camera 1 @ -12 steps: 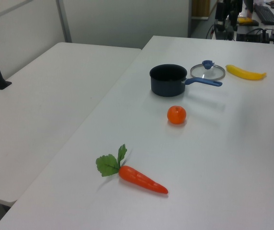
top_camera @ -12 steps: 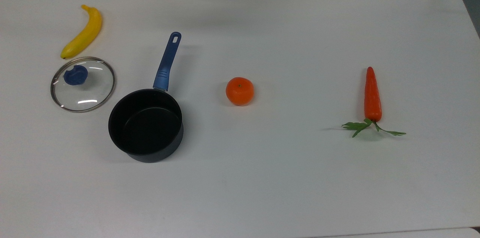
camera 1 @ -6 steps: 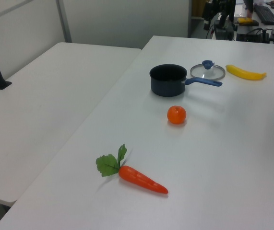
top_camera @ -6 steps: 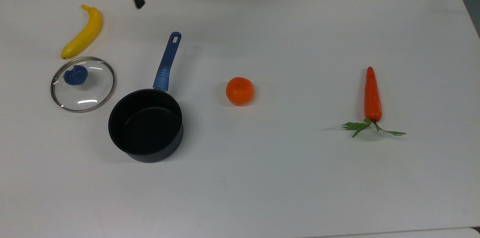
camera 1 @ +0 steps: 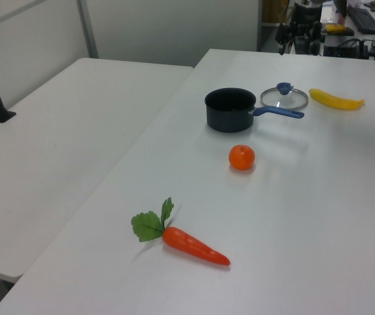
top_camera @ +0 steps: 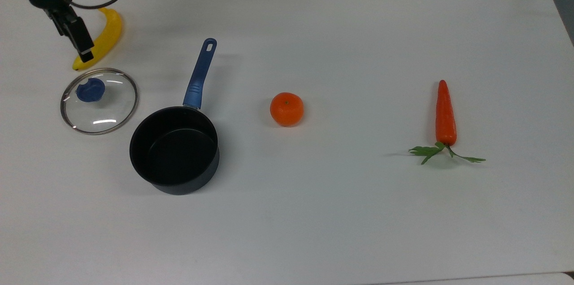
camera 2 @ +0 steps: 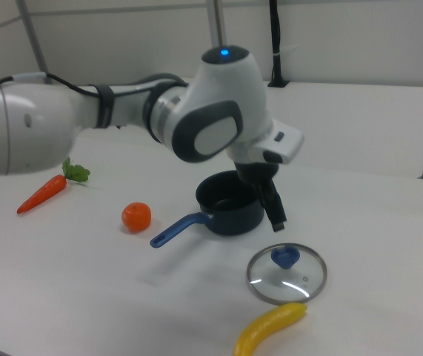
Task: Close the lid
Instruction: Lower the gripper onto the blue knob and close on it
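Fingers (top_camera: 85, 54): fully open; round clear glass lid (top_camera: 99, 101) with metal rim, blue knob, flat on white desk (top_camera: 341, 42).

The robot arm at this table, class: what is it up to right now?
A single robot arm is going for the lid, which lies flat on the white table beside the open black saucepan. Its tool hangs above the table near the banana, just beyond the lid in the top view, holding nothing. The saucepan is uncovered, so the closing is not yet done. A tangerine and a carrot lie further along, untouched.
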Controlling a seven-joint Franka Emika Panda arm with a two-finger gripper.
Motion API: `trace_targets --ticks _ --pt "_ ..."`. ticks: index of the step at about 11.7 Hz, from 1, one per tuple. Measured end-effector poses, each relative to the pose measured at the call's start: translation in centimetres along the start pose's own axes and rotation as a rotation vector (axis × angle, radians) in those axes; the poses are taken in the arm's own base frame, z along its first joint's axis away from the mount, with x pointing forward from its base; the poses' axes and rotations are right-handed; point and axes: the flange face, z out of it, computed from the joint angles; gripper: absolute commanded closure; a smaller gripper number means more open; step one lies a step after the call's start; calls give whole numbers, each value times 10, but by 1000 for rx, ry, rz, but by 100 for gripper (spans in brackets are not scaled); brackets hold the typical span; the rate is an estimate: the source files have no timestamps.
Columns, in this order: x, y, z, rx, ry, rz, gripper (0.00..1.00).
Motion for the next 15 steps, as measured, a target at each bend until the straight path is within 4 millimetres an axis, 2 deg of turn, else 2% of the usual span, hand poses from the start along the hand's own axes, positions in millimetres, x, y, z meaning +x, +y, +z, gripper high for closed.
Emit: trace_targets --ticks 2,5,8,10,15 --pt "7 6 25 -20 15 13 0" --pt "14 13 77 -54 27 19 0" --pt "12 14 117 -80 9 8 0" --pt "9 12 130 -95 -4 -4 0" --pt "10 0 135 -74 39 -21 0"
